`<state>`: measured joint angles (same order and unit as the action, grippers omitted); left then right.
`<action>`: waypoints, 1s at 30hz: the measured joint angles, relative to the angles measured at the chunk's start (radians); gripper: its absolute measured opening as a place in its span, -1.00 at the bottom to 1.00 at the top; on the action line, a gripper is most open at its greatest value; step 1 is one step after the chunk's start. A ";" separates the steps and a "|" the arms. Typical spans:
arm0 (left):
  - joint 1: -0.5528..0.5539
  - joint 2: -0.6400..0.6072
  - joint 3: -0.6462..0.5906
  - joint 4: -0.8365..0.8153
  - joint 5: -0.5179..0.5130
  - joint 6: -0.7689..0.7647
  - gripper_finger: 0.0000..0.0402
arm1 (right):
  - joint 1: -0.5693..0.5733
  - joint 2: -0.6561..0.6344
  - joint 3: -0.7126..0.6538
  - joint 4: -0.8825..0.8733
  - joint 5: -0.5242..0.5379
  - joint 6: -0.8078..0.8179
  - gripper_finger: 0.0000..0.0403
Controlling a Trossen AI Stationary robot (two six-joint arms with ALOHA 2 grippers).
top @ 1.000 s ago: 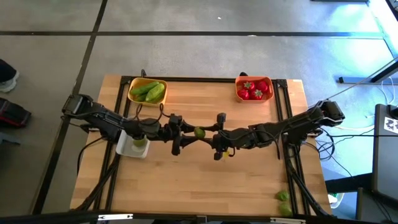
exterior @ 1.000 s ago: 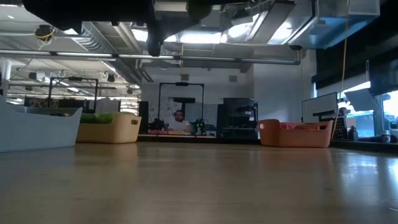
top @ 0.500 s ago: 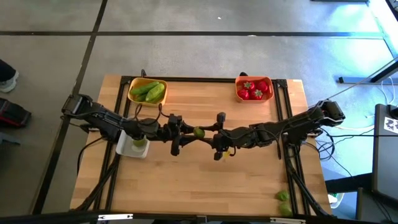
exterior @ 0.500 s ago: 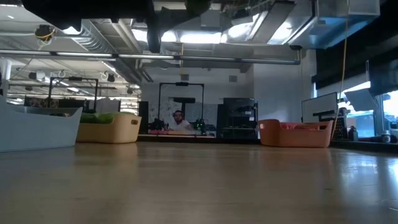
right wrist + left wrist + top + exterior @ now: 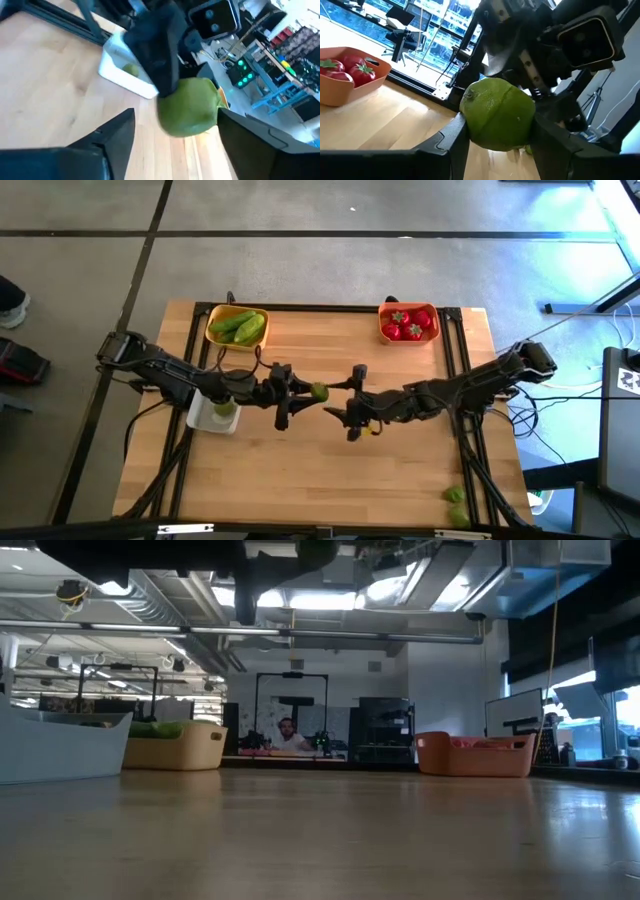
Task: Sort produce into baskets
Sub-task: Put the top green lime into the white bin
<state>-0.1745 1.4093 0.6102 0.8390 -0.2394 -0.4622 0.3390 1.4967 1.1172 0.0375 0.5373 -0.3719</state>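
Green lime clamped | left pincer | underside hidden

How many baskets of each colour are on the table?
Yellow basket: 1
Orange basket: 1
White basket: 1
Total: 3
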 joint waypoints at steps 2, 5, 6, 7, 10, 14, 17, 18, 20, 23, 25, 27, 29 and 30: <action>-0.004 -0.020 0.001 -0.039 -0.001 0.018 -0.16 | 0.034 -0.022 0.000 -0.037 0.017 0.002 0.38; -0.015 -0.063 0.001 -0.129 -0.007 0.036 -0.16 | 0.090 -0.051 0.001 -0.114 0.071 0.034 0.41; -0.018 -0.082 0.001 -0.160 -0.010 0.044 -0.16 | 0.108 -0.060 0.001 -0.158 0.089 0.052 0.41; -0.023 -0.101 0.001 -0.188 -0.016 0.048 -0.16 | 0.123 -0.069 0.001 -0.196 0.103 0.073 0.40; -0.040 -0.168 0.001 -0.304 -0.044 0.051 -0.16 | 0.161 -0.094 0.001 -0.335 0.127 0.182 0.38; -0.073 -0.261 0.010 -0.490 -0.080 0.044 -0.16 | 0.178 -0.103 0.001 -0.522 0.125 0.373 0.35; -0.106 -0.319 0.046 -0.691 -0.109 0.015 -0.16 | 0.179 -0.103 0.001 -0.656 0.101 0.501 0.34; -0.116 -0.334 0.065 -0.763 -0.118 -0.004 -0.16 | 0.178 -0.103 0.001 -0.696 0.083 0.541 0.34; -0.139 -0.361 0.106 -0.942 -0.146 -0.042 -0.16 | 0.176 -0.103 0.000 -0.768 0.053 0.610 0.34; -0.167 -0.376 0.175 -1.199 -0.180 -0.122 -0.16 | 0.178 -0.103 0.000 -0.836 0.027 0.684 0.34; -0.181 -0.379 0.220 -1.375 -0.189 -0.191 -0.16 | 0.178 -0.103 0.000 -0.868 0.007 0.725 0.34; -0.190 -0.380 0.252 -1.533 -0.190 -0.273 -0.16 | 0.178 -0.103 0.000 -0.894 -0.018 0.760 0.34; -0.196 -0.380 0.262 -1.679 -0.192 -0.361 -0.16 | 0.178 -0.103 0.000 -0.904 -0.031 0.780 0.34; -0.199 -0.379 0.262 -1.745 -0.192 -0.413 -0.16 | 0.178 -0.103 0.000 -0.909 -0.032 0.785 0.34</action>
<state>-0.3732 1.0301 0.8726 -0.9062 -0.4313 -0.8755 0.5171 1.3941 1.1172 -0.8711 0.5054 0.4131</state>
